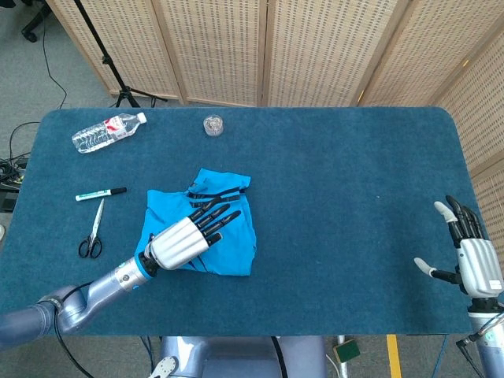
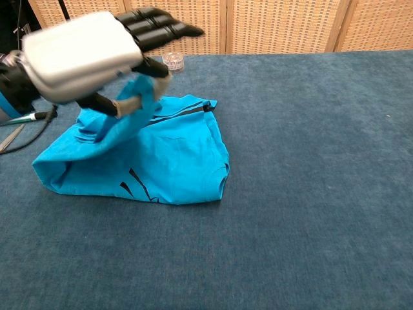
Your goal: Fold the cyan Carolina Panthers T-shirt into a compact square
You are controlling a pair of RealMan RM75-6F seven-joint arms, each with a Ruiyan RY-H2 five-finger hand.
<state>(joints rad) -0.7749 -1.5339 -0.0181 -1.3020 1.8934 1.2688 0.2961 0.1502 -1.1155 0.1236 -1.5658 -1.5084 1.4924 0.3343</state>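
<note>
Left robot hand (image 2: 87, 55) pinches soft cyan T-shirt (image 2: 169, 161), apparently.

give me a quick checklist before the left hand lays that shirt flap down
1. Left hand grips the T-shirt flap: ok, cloth is pinched under the hand in the chest view.
2. Flap lifted clear of the lower layer: ok, it hangs from the hand above the shirt.
3. Landing area on the shirt free of objects: ok, nothing lies on the cyan cloth.
4. Scissors and marker clear of the shirt: ok, both lie apart to its left.
5. Right hand out of the way: ok, open at the table's far right edge.
6. Flap edge lines up with the right edge: cannot tell, the hand hides it.
</note>
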